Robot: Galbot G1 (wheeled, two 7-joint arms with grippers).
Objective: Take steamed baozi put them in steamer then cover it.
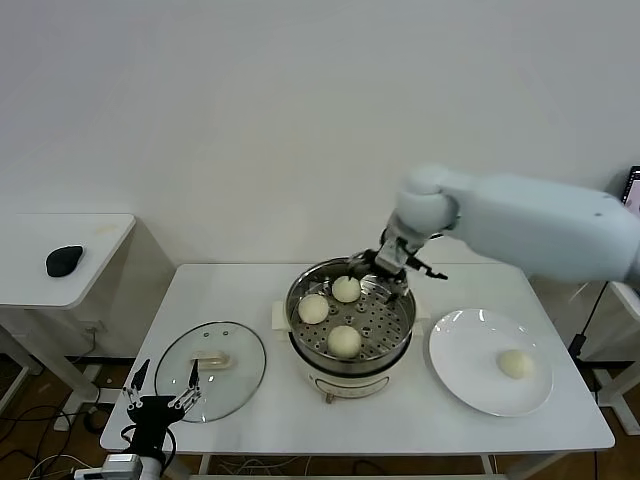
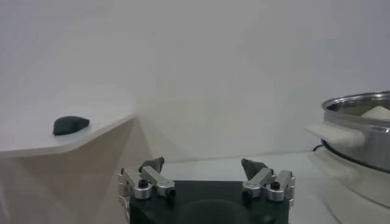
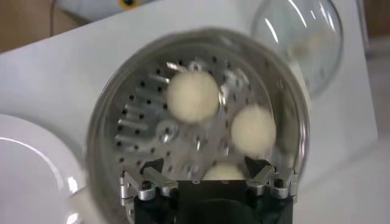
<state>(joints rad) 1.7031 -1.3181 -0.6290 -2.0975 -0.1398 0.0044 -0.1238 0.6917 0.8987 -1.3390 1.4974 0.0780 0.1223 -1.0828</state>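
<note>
The steel steamer (image 1: 300,300) stands mid-table with three cream baozi on its perforated tray: one at the back (image 1: 346,289), one at the left (image 1: 313,309), one at the front (image 1: 344,341). A fourth baozi (image 1: 516,363) lies on the white plate (image 1: 460,360) at the right. The glass cover (image 1: 245,375) with its cream handle lies flat on the table at the left. My right gripper (image 1: 385,272) hovers over the steamer's back rim, open and empty; its wrist view shows the three buns (image 3: 192,95) below. My left gripper (image 1: 160,380) is raised above the table's front left, open.
A side table at the far left holds a black mouse (image 1: 64,260). The steamer's white side handle (image 2: 332,135) shows to one side in the left wrist view. A white wall runs behind the table.
</note>
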